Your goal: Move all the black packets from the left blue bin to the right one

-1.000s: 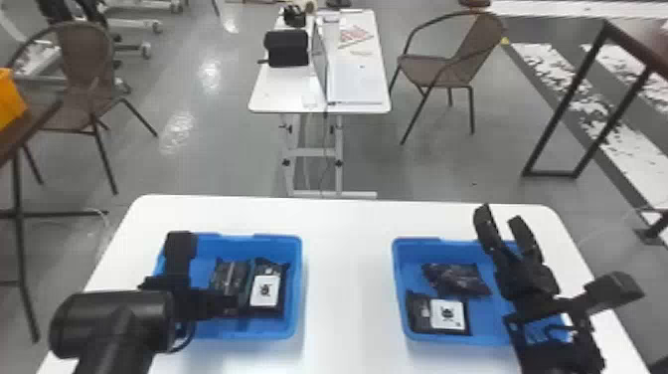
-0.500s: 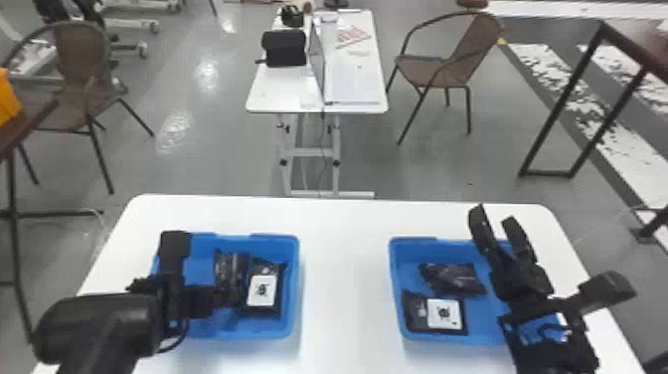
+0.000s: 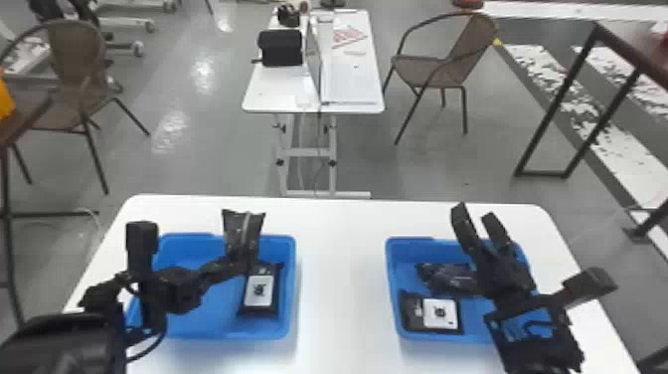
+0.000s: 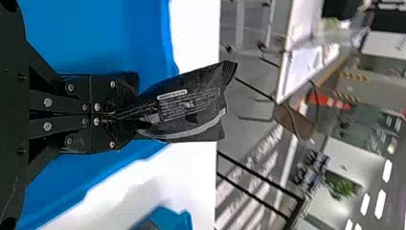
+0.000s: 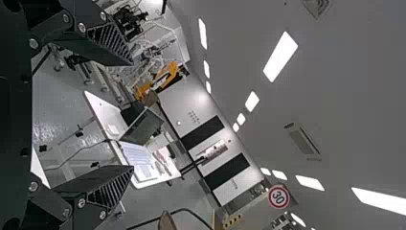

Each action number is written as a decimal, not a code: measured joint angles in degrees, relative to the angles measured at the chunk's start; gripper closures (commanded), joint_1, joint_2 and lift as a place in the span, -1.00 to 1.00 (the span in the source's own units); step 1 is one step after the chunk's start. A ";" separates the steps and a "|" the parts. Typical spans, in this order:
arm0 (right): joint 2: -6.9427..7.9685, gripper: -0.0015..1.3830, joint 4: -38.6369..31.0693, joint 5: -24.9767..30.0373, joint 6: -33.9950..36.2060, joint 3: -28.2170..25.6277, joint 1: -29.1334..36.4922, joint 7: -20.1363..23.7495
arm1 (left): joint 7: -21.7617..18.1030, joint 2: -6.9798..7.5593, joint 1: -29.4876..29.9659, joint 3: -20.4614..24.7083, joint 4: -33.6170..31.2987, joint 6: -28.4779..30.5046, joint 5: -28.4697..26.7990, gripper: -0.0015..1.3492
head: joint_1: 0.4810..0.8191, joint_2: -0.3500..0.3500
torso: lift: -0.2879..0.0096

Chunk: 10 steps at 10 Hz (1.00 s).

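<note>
Left pincer (image 4: 128, 115) clamps black packet (image 4: 186, 108) by one end above left blue bin (image 3: 213, 321); second packet (image 3: 259, 291) lies inside. Right pincer (image 5: 132, 115) gapes at right bin (image 3: 406, 247). We should lift high, travel gently lest grip slip, lower before releasing.

Rm around me has a shiny grey flr (image 3: 213, 149) w/ mottled white strips (image 3: 621, 154) off to my R. White tabletop (image 3: 343, 258) is right by me; ahead, a sm. white table (image 3: 278, 92) w/ a laptop (image 5: 146, 127). Brown chair (image 3: 422, 72) just R of it, 2nd brown chair (image 3: 74, 54) well L. Dark metal frame (image 3: 555, 99) stands far R. Pale wall (image 5: 184, 105) has blk panels (image 5: 227, 171); red-rimmed rd sign (image 5: 279, 196) nearby, bright lts (image 5: 280, 56) in grey ceiling (image 5: 344, 96).
</note>
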 measured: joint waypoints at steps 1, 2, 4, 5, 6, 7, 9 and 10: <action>0.00 -0.60 0.14 -0.17 1.91 0.66 -0.96 2.63 | -5.52 -0.21 0.15 -0.49 -0.51 -2.94 0.87 0.79 | 0.27 -0.16 | 0.94; 0.00 -0.60 1.19 -0.20 3.59 1.49 -2.54 5.67 | -10.31 -0.23 -1.32 -1.86 0.49 -4.88 0.72 0.79 | 0.27 -0.16 | 0.94; 0.00 -0.60 3.44 -0.02 4.75 3.40 -5.67 8.26 | -16.45 -0.25 -6.36 -5.68 5.34 -7.12 0.12 0.79 | 0.27 -0.20 | 0.94; 0.00 -0.60 3.72 0.28 5.40 4.28 -6.49 8.32 | -18.10 -0.27 -9.11 -7.89 8.32 -7.97 0.00 0.79 | 0.27 -0.22 | 0.94; 0.00 -0.60 3.80 0.50 6.21 5.18 -7.04 8.49 | -18.88 -0.48 -11.58 -10.11 11.03 -8.82 0.10 0.79 | 0.27 -0.24 | 0.94; -0.02 -0.61 3.91 0.57 7.02 6.23 -7.56 8.65 | -19.26 -0.99 -13.48 -11.98 12.90 -9.42 0.31 0.79 | 0.27 -0.25 | 0.94; -0.02 -0.61 4.18 1.04 8.65 8.48 -8.85 9.32 | -19.86 -2.64 -15.94 -14.56 15.46 -10.32 1.00 0.79 | 0.27 -0.27 | 0.94; 0.00 -0.61 4.42 1.40 9.20 9.57 -9.48 9.75 | -19.95 -3.35 -17.17 -16.04 16.76 -10.67 1.23 0.79 | 0.27 -0.28 | 0.94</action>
